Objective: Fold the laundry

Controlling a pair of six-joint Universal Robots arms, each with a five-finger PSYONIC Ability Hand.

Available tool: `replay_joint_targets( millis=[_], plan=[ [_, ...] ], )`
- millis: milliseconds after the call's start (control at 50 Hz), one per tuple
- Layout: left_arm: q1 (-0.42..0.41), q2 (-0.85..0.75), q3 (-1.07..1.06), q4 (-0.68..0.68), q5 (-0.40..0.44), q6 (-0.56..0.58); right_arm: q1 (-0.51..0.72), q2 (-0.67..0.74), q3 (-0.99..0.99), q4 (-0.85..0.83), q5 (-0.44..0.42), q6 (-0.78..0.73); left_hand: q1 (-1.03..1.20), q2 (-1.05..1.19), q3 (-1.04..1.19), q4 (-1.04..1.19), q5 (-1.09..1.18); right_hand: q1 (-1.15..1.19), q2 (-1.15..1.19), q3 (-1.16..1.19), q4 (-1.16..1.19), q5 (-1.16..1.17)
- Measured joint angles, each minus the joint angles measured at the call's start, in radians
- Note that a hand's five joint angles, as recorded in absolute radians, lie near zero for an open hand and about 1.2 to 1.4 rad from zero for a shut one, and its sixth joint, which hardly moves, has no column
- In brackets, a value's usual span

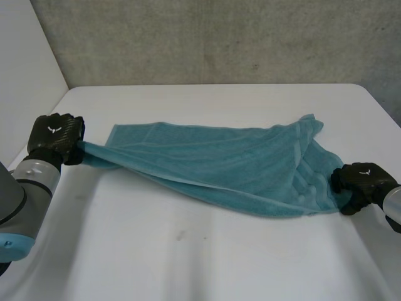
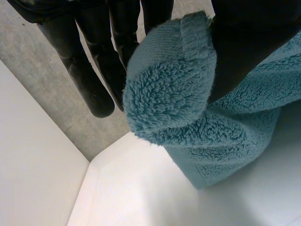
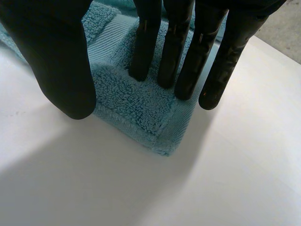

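While the teal towel (image 1: pixel 232 164) was spread across the white table (image 1: pixel 188 257), it was met by a hand at each end. In the head view the cloth was seen running from about 9 o'clock on the table to about 4 o'clock, with its broad middle lying flat and its 9 o'clock end drawn into a narrow, twisted point.

That narrow end was clamped by the left hand (image 1: pixel 55 135), which was placed at 9 o'clock, near the table's edge, with the grey and light-blue left arm (image 1: pixel 25 188) reaching back toward 7 o'clock. In the left wrist view a thick wad of the towel was seen pinched between the thumb (image 2: pixel 249 52) and the fingers (image 2: pixel 91 80), and the hemmed edge was folded over the wad.

The 4 o'clock corner was pinned by the right hand (image 1: pixel 358 182). In the right wrist view its fingers (image 3: pixel 183 56) were held straight and set tip-down on the hemmed corner, which was lying flat on the table. Its thumb (image 3: pixel 61 61) was held apart from them at the towel's edge, so nothing was gripped there; the cloth was only pressed down.

A grey concrete wall (image 1: pixel 219 37) was seen beyond the table at 12 o'clock.
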Motion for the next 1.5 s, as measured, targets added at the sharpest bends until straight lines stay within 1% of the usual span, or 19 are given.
replay_joint_targets(
  millis=[480, 640, 700, 780, 820, 980, 1000, 1020, 1040, 1060, 1120, 1160, 1200, 1260, 1340, 1360, 1400, 1420, 1500],
  plan=[
    [-0.002, 0.000, -0.003, 0.000, 0.000, -0.001, 0.002, 0.020, -0.032, -0.028, 0.004, 0.001, 0.000, 0.000, 0.000, 0.000, 0.000, 0.002, 0.013, 0.017, 0.014, 0.001],
    [-0.003, 0.000, -0.004, 0.000, 0.000, -0.001, 0.003, 0.032, -0.049, -0.031, 0.017, 0.001, 0.000, 0.000, 0.000, 0.000, 0.000, 0.071, 0.086, 0.087, 0.087, 0.034],
    [-0.003, 0.000, -0.005, 0.000, 0.000, -0.001, 0.003, 0.032, -0.051, -0.033, 0.018, 0.001, 0.000, 0.000, 0.000, 0.000, 0.000, 0.083, 0.100, 0.105, 0.105, 0.066],
    [-0.004, 0.000, -0.005, -0.001, 0.000, -0.001, 0.004, 0.033, -0.057, -0.050, 0.021, 0.004, 0.000, 0.000, 0.000, 0.000, 0.000, 0.274, 0.325, 0.327, 0.330, 0.313],
    [-0.004, 0.000, -0.005, -0.001, 0.000, -0.001, 0.004, 0.033, -0.058, -0.058, 0.024, 0.006, 0.000, 0.000, 0.000, 0.000, 0.000, 0.302, 0.394, 0.391, 0.396, 0.377],
    [-0.004, 0.000, -0.005, -0.002, 0.000, -0.001, 0.006, 0.025, -0.063, -0.092, 0.047, 0.017, 0.000, 0.000, 0.000, 0.000, 0.000, 0.302, 0.408, 0.410, 0.419, 0.393],
    [-0.004, 0.000, -0.005, -0.002, 0.000, -0.001, 0.007, 0.017, -0.063, -0.095, 0.053, 0.018, 0.000, 0.000, 0.000, 0.000, 0.000, 0.302, 0.408, 0.410, 0.419, 0.393],
    [-0.005, 0.000, -0.005, -0.002, 0.000, -0.002, 0.007, -0.024, -0.060, -0.101, 0.069, 0.025, 0.000, 0.000, 0.000, 0.000, 0.000, 0.302, 0.408, 0.410, 0.419, 0.393],
    [-0.005, 0.000, -0.005, -0.002, 0.000, -0.002, 0.007, -0.024, -0.060, -0.101, 0.069, 0.025, 0.000, 0.000, 0.000, 0.000, 0.000, 0.302, 0.408, 0.410, 0.419, 0.393],
    [-0.007, 0.000, -0.005, -0.002, 0.000, -0.002, 0.008, -0.059, -0.055, -0.102, 0.075, 0.036, 0.000, 0.000, 0.000, 0.000, 0.000, 0.302, 0.408, 0.410, 0.419, 0.393],
    [-0.010, 0.001, -0.005, -0.002, 0.000, -0.001, 0.008, -0.125, -0.044, -0.099, 0.077, 0.070, 0.000, 0.000, 0.000, 0.000, 0.000, 0.302, 0.408, 0.410, 0.419, 0.393],
    [-0.011, 0.002, -0.006, -0.003, -0.001, -0.001, 0.008, -0.139, -0.042, -0.097, 0.077, 0.078, 0.000, 0.000, 0.000, 0.000, 0.000, 0.302, 0.408, 0.410, 0.419, 0.393],
    [-0.015, 0.006, -0.010, -0.007, -0.001, 0.000, 0.008, -0.198, -0.036, -0.084, 0.075, 0.110, 0.000, 0.000, 0.000, 0.000, 0.000, 0.302, 0.408, 0.410, 0.419, 0.393],
    [-0.018, 0.015, -0.015, -0.018, -0.001, 0.003, 0.007, -0.230, -0.035, -0.064, 0.074, 0.117, 0.000, 0.000, 0.001, 0.000, 0.000, 0.302, 0.408, 0.410, 0.419, 0.393],
    [-0.020, 0.053, -0.023, -0.067, -0.001, 0.018, -0.003, -0.359, -0.042, 0.079, 0.074, 0.075, 0.000, 0.000, 0.003, 0.000, 0.000, 0.302, 0.408, 0.410, 0.420, 0.393],
    [-0.019, 0.080, -0.025, -0.103, -0.002, 0.028, -0.009, -0.399, -0.046, 0.135, 0.075, 0.045, 0.000, 0.000, 0.003, 0.000, 0.000, 0.302, 0.408, 0.410, 0.420, 0.393],
    [-0.017, 0.116, -0.026, -0.157, -0.002, 0.039, -0.018, -0.435, -0.049, 0.191, 0.076, 0.009, 0.000, 0.000, 0.003, 0.000, 0.000, 0.302, 0.408, 0.410, 0.420, 0.393],
    [-0.017, 0.116, -0.026, -0.157, -0.002, 0.039, -0.018, -0.435, -0.049, 0.191, 0.076, 0.009, 0.000, 0.000, 0.003, 0.000, 0.000, 0.302, 0.408, 0.410, 0.420, 0.393],
    [-0.009, 0.211, -0.031, -0.322, -0.002, 0.061, -0.086, -0.549, -0.053, 0.445, 0.085, -0.192, 0.000, 0.000, 0.003, 0.000, 0.000, 0.302, 0.408, 0.410, 0.420, 0.393]
  ],
)
